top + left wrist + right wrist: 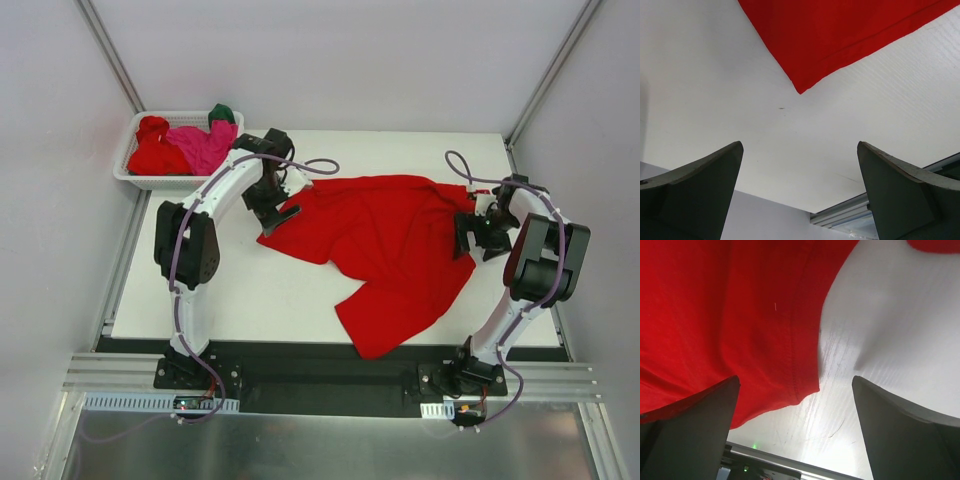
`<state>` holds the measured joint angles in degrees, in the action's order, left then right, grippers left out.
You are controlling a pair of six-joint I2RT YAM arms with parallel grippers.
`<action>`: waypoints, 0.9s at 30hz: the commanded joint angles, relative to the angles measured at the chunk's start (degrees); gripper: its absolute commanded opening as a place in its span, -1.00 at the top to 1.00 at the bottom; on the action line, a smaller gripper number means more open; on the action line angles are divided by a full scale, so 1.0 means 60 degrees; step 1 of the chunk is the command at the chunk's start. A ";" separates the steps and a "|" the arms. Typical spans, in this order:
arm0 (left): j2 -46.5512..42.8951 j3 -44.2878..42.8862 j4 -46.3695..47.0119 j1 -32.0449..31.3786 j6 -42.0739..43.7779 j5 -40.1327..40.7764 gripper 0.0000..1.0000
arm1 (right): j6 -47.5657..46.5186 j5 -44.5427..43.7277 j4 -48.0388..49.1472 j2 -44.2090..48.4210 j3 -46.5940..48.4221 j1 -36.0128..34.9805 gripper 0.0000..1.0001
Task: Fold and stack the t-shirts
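Note:
A bright red t-shirt (390,245) lies spread and crumpled on the white table (250,290). Its bottom part trails toward the near edge. My left gripper (277,215) is open and empty at the shirt's left corner, which shows in the left wrist view (840,35) ahead of the fingers (700,185). My right gripper (478,235) is open and empty at the shirt's right edge. The hemmed edge shows in the right wrist view (740,325) between the fingers (900,425). A red shirt (155,150), a magenta-pink shirt (205,145) and a dark green shirt (222,113) lie in the basket.
A white lattice basket (135,178) stands on the table's far left corner. Grey walls with metal posts close in the back and sides. A black base strip (330,370) runs along the near edge.

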<state>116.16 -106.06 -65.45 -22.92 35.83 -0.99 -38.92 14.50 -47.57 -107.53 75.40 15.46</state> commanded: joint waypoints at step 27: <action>-0.0537 0.0216 -0.0342 -0.0106 -0.0333 0.0034 -0.98 | 0.0583 -0.0455 0.0239 0.0093 -0.0774 0.0089 0.52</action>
<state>116.11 -104.31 -65.69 -22.94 33.82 -0.99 -36.71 8.84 -42.50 -107.53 71.72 16.21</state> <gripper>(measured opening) 0.992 0.304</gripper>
